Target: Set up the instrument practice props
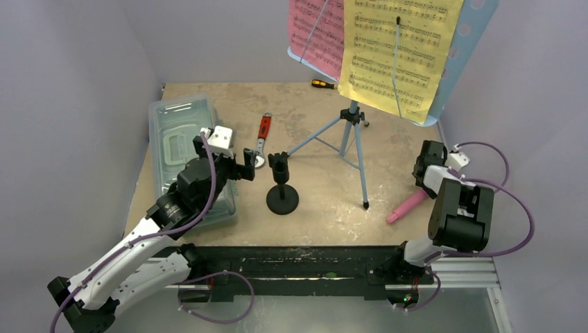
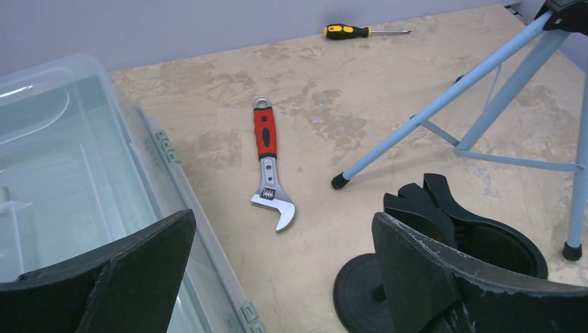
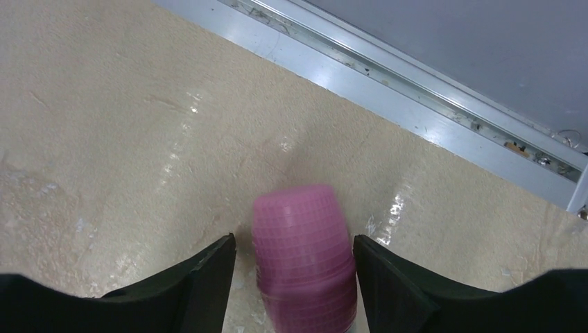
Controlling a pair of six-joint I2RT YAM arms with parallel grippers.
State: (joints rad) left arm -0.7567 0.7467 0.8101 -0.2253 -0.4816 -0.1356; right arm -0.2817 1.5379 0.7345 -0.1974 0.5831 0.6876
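The right gripper (image 3: 295, 243) is placed open astride the pink toy microphone (image 3: 303, 267) lying on the table (image 1: 326, 208), presumably for pickup. The left gripper (image 2: 283, 218) is held wide, empty, beside the mic stand (image 1: 281, 182), likely to steady it. Farther back, sheet-music pages (image 1: 388, 48) are propped on the music stand (image 1: 352, 132).

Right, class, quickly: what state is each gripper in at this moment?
Left gripper: open wide, holding nothing.
Right gripper: open, one jaw on either side of the pink toy microphone, not clamped on it.
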